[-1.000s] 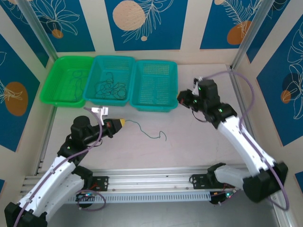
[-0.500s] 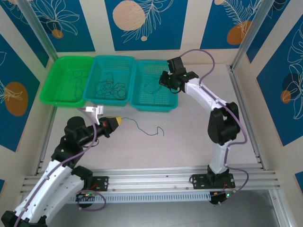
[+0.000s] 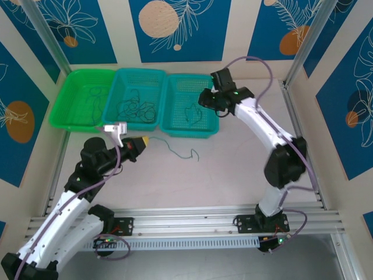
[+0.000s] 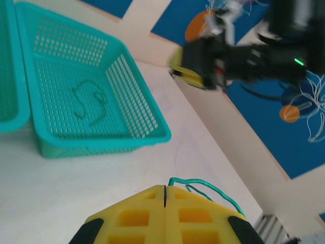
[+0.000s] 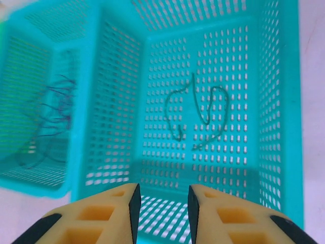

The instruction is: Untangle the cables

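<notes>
Left pincer (image 4: 165,190) first: its yellow pads are pressed together on one end of a green cable (image 4: 189,179), which comes out at the seam between them and curls off to the side. From above, the rest of that cable trails in loose kinks across the bare table (image 3: 233,169), just in front of the baskets. I hold it by the end, I think, so that it hangs out as a single strand and cannot loop back on itself.

The right pincer (image 5: 163,195) sits over the right teal basket (image 5: 284,101) with its pads spread and nothing between them. On the mesh floor straight below lies one dark green cable (image 5: 200,104), alone and apart from the pads. I take that basket as the place for freed strands.

The clump of dark cables (image 3: 134,109) lies in the middle teal basket (image 3: 140,72), knotted, so most of the work is not yet done. The green basket (image 3: 64,99) on the far left holds some thin wire too, though I cannot tell how many pieces.

My next concern is the held strand: it is light and springy, so I would carry it low over a basket rim and open only once it is well inside.
</notes>
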Tool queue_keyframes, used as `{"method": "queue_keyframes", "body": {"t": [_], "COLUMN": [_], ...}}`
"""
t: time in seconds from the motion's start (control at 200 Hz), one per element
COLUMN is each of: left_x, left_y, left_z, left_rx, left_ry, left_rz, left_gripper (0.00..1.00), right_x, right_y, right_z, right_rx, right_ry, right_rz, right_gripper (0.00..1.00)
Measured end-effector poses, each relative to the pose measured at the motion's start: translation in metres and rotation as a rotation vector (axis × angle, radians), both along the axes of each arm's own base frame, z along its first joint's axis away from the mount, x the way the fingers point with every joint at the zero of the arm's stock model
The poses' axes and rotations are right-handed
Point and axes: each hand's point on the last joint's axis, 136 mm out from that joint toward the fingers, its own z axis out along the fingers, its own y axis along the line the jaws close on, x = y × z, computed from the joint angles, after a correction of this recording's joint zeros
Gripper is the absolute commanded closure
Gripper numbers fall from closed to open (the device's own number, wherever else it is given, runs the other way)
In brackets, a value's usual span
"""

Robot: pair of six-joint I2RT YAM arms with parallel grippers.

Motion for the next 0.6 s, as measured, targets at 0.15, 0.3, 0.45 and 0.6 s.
{"method": "queue_keyframes", "body": {"t": [0.15,0.3,0.45,0.6], "left_x": [0.036,0.073,0.115,0.157], "left_y": [-0.002,-0.011,-0.025,-0.045], "left_z": [0.021,0.031,0.029,0.019], "left_rx": [0.011,0.051,0.101,0.130], "left_ry": [-0.075,-0.165,-0.213,-0.243], "left_rz": [0.074,0.153,0.228,0.266], "left_gripper": [1.00,1.00,1.00,1.00], "right_x": [-0.055,-0.109,-0.143,-0.160], "right_y": [-0.025,-0.047,-0.063,-0.076], "right_z": [0.068,0.092,0.073,0.062], "right_rx": [0.084,0.147,0.163,0.166], "right_ry": [-0.192,-0.302,-0.302,-0.292], "right_rz": [-0.020,-0.033,-0.050,-0.081], "right_gripper": [0.67,0.66,0.64,0.61]}}
